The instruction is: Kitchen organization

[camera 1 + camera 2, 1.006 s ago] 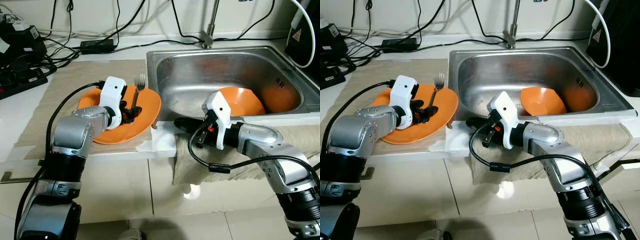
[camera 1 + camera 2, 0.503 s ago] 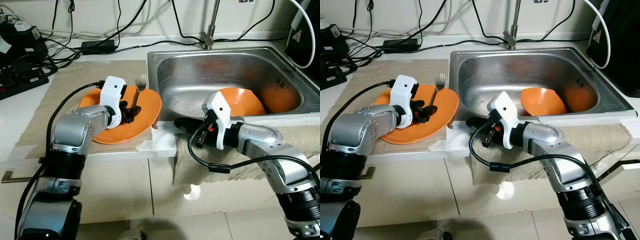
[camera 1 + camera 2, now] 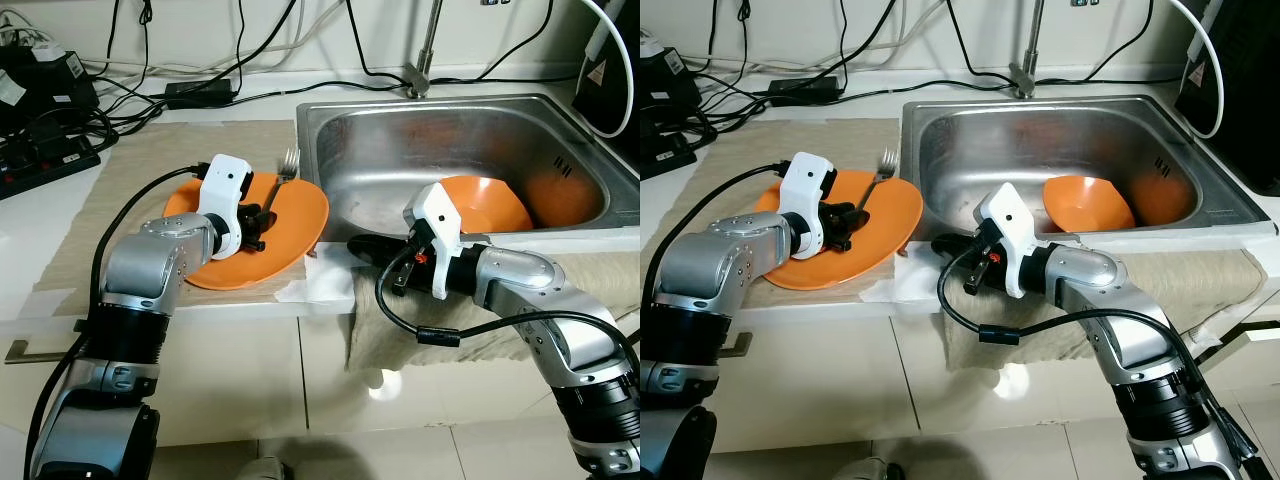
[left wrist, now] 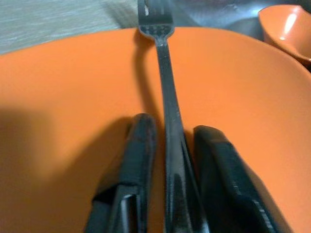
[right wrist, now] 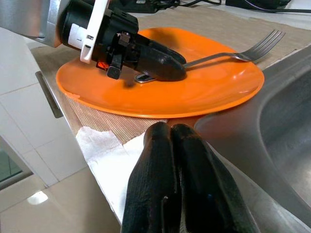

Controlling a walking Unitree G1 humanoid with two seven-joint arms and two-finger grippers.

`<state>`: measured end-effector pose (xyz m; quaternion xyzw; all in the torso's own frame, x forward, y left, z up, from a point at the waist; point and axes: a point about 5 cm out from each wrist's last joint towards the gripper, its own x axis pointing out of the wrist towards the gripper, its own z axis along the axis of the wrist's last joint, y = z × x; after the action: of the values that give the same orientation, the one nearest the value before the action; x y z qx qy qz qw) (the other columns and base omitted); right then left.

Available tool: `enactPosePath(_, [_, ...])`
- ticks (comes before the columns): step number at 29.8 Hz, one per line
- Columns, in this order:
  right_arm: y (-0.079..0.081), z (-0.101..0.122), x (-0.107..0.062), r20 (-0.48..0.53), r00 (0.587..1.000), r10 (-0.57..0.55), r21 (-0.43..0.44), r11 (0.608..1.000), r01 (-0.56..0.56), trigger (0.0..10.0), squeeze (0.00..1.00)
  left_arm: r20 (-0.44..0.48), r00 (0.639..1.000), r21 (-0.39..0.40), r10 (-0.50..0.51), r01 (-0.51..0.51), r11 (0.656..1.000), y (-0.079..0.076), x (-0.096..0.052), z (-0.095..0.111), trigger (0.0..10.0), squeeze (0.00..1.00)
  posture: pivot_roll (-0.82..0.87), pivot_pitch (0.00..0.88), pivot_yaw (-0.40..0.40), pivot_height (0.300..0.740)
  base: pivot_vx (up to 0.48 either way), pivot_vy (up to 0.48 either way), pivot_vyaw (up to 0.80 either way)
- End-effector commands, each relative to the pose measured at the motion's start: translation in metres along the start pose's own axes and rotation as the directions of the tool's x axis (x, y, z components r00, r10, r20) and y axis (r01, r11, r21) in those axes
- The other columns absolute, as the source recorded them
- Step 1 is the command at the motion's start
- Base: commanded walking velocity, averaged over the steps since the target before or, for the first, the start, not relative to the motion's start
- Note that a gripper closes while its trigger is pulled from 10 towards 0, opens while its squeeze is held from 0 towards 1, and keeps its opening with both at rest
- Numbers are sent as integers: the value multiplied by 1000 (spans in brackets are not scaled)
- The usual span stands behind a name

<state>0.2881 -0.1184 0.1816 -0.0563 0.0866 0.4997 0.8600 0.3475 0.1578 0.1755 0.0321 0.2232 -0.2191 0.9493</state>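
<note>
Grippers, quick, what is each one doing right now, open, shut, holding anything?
Left gripper: partly open around the silver metal fork over the round orange plate.
Right gripper: shut, holding nothing, by the steel sink's front edge.

The left tool (image 3: pixel 262 222), open around the fork (image 3: pixel 279 180), is almost still. The fork is sliding a little toward the sink, so its tines are now closer to the sink's rim. The plate (image 3: pixel 295 225) under it is also shifting slightly the same way on the counter (image 3: pixel 60 240).
</note>
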Motion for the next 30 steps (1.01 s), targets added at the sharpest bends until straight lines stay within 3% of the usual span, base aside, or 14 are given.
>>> enactPosePath(1, [-3,4,1,3,1000,-17,-11,1000,17,10000,0,20,1000,-4,-18,18,1000,0,0,2,0,0,72,25,42,740,0,0,0])
enactPosePath(8, [-3,4,2,8,1000,-24,-6,1000,24,10000,0,133,991,-2,-24,24,1000,1,-8,25,0,0,73,27,41,740,0,0,0])
enactPosePath(17, [-5,4,1,7,1000,-28,-8,1000,28,10000,0,205,979,-2,-25,26,1000,3,-17,44,0,0,75,26,37,740,0,0,0])
enactPosePath(18, [-5,4,2,6,1000,-28,-9,1000,28,10000,0,207,978,2,-17,17,1000,4,-17,44,0,133,75,26,37,740,0,0,0])
enactPosePath(19, [-5,4,2,6,1000,-27,-9,1000,27,10000,0,196,980,17,-21,18,1000,3,-17,42,0,0,75,26,37,740,0,0,0])
enactPosePath(22, [-5,4,2,6,1000,-27,-9,1000,27,10000,0,166,986,76,-22,9,997,0,-15,39,0,0,76,24,36,740,0,0,0])
enactPosePath(23, [-5,4,2,6,1000,-27,-8,1000,27,10000,0,153,988,84,-13,0,996,-2,-14,36,9922,0,76,24,36,740,0,0,0])
enactPosePath(24, [-5,4,2,6,1000,-27,-8,1000,27,10000,0,153,988,84,-13,0,996,-2,-14,36,9922,0,76,24,36,740,0,0,0])
enactPosePath(25, [-5,4,2,5,1000,-27,-9,1000,27,10000,0,148,989,82,-15,2,997,-3,-13,35,10000,169,74,24,37,740,0,0,0])
enactPosePath(26, [-5,4,2,5,1000,-27,-9,1000,27,10000,0,148,989,82,-15,2,997,-3,-13,35,10000,169,74,24,37,740,0,0,0])
enactPosePath(27, [-5,4,2,4,1000,-27,-8,1000,27,10000,0,147,989,73,-15,4,997,-3,-12,33,10000,451,74,24,37,740,0,0,0])
enactPosePath(28, [-5,4,2,4,1000,-27,-8,1000,27,10000,0,148,989,67,-17,7,998,-5,-11,33,10000,1000,74,24,37,740,0,0,0])
enactPosePath(30, [-5,3,2,3,1000,-28,-8,1000,28,10000,0,149,989,61,-22,12,998,-6,-10,32,10000,1000,70,20,38,740,0,0,0])
